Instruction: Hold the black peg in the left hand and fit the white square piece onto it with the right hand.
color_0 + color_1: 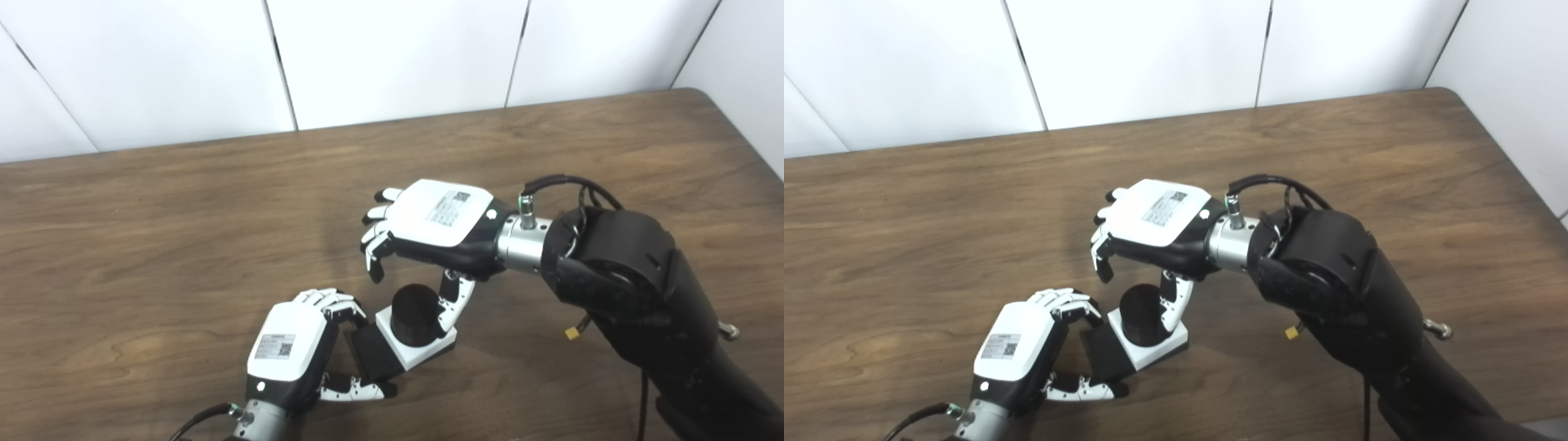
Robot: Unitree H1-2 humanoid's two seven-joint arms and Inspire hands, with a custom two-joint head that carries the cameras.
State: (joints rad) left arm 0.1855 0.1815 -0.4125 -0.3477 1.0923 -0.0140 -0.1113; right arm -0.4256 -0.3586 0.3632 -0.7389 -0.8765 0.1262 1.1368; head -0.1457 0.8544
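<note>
The black peg has a flat black base (375, 360) and a round black post (413, 315). The white square piece (422, 354) sits around the post, against the base, low over the table. My left hand (294, 349) is shut on the black base, fingers at its far side and thumb at its near side. My right hand (432, 223) hovers palm down just above the post. Its fingers (375, 257) are curled but clear of the piece, and its thumb (452, 303) hangs beside the post, over the white piece; I cannot tell if it touches. The same scene shows in the right eye view, with the piece (1154, 348).
The brown wooden table (184, 245) runs to a white panelled wall at the back. Its right edge lies close to my right arm (637, 288). A cable loops over the right wrist (569, 184).
</note>
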